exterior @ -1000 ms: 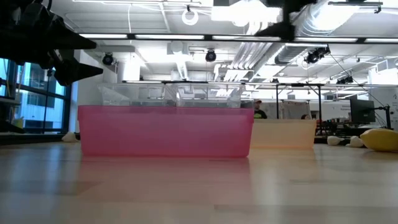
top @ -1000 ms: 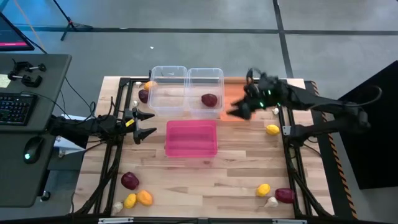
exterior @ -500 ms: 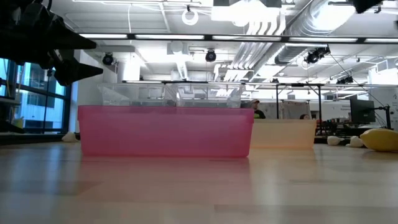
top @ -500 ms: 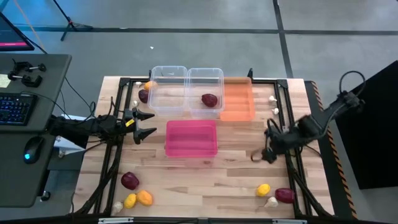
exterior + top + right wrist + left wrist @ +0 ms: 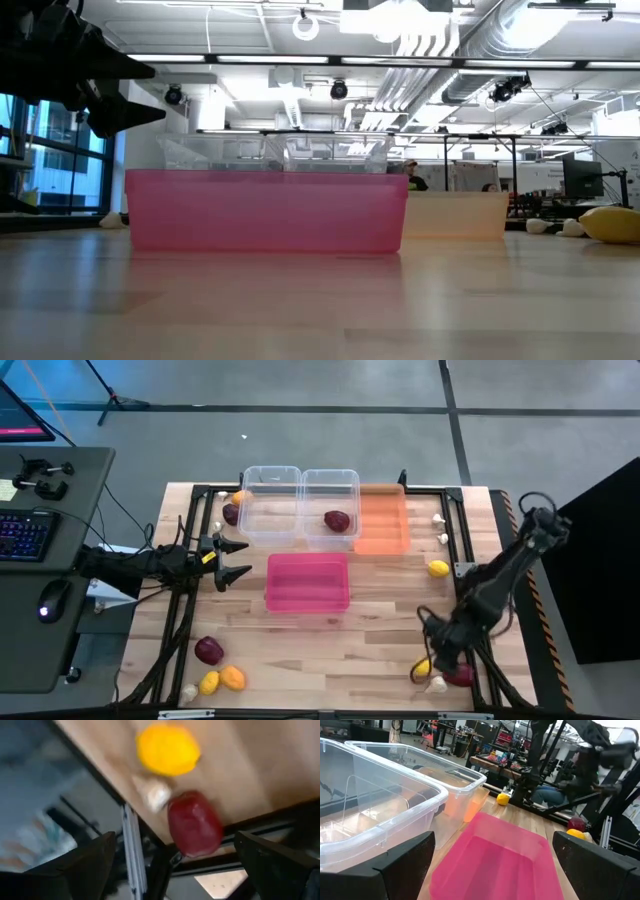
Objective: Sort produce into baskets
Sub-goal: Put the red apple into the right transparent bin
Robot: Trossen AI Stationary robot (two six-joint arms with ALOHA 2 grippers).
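Note:
At the table's near right corner lie a yellow lemon (image 5: pixel 168 749), a white garlic bulb (image 5: pixel 156 794) and a dark red onion (image 5: pixel 195 824). My right gripper (image 5: pixel 428 658) hangs open above them, slanting down, and touches none. My left gripper (image 5: pixel 236 560) waits open at the table's left, pointing level at the pink basket (image 5: pixel 307 581). Two clear baskets (image 5: pixel 271 503) (image 5: pixel 330 495) and an orange basket (image 5: pixel 381 518) stand in a row at the far side. One red onion (image 5: pixel 337 520) lies in the right clear basket.
A lemon (image 5: pixel 438 568) and two garlic bulbs (image 5: pixel 441 528) lie at the right. A red onion (image 5: pixel 208 650), two yellow-orange fruits (image 5: pixel 221 680) and a garlic bulb (image 5: pixel 189 691) lie near left. More produce (image 5: pixel 232 510) sits left of the clear baskets.
My right gripper has swung from above the orange basket at the far side toward the table's near right corner, sinking and tipping from near level to pointing steeply down. It has stayed open. No produce has moved.

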